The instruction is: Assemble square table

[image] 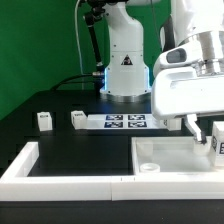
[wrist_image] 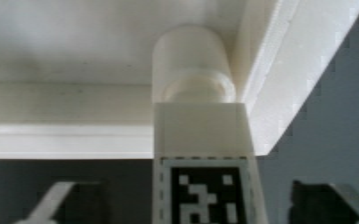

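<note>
Square table, still in parts: one panel (image: 172,157) lies flat on the black table (image: 70,145) at the exterior view's right, and four legs are in sight. Two loose legs stand well apart from the panel, toward the exterior view's left: one leg (image: 44,121) and, near it, a second leg (image: 78,119) just beside the marker board (image: 125,122). The third leg (image: 216,143) is at the panel's right end, below the gripper (image: 205,130), and the fourth is at the marker board's right end. One white wall (image: 20,165) borders the near side.

Only the exterior view shows the loose legs, the marker board, the wall and the arm's base (image: 125,70). Only the wrist view shows the third leg (wrist_image: 204,140) up close. Its tag faces the camera, and its round peg (wrist_image: 194,65) reaches into a corner of the panel (wrist_image: 87,100), against the raised rim. There the gripper (wrist_image: 194,200) stands open, with a blurred finger (wrist_image: 51,200) on each side of the leg and a gap between finger and leg. It grips nothing.
</note>
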You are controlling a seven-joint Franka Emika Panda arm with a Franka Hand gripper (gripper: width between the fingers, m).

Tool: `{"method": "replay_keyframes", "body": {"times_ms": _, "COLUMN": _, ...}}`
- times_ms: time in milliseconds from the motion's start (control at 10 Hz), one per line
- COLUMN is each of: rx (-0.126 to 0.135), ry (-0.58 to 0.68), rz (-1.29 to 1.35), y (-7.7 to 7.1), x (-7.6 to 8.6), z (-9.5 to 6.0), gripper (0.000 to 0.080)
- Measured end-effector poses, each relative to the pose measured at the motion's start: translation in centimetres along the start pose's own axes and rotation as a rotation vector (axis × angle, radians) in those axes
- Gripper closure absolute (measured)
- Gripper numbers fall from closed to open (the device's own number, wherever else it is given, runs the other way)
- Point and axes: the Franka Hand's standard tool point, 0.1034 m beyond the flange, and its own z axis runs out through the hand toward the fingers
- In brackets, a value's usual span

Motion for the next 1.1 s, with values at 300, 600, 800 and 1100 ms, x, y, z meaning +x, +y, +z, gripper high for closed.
{"method": "replay_keyframes", "body": {"times_ms": 300, "rx": 0.000, "ry": 0.000, "rz": 0.000, "y": 0.0, "x": 0.0, "z": 0.0, "gripper": 0.0160}}
{"method": "replay_keyframes", "body": {"times_ms": 600, "rx": 0.000, "ry": 0.000, "rz": 0.000, "y": 0.0, "x": 0.0, "z": 0.0, "gripper": 0.0151}}
{"method": "replay_keyframes", "body": {"times_ms": 800, "rx": 0.006, "ry": -0.061, "rz": 0.005, "y": 0.1, "x": 0.1, "z": 0.0, "gripper": 0.0151}}
{"method": "replay_keyframes", "body": {"times_ms": 1100, "rx": 0.021, "ry": -0.160, "rz": 0.021, "y": 0.3, "x": 2.3, "z": -0.7, "gripper": 0.0151}}
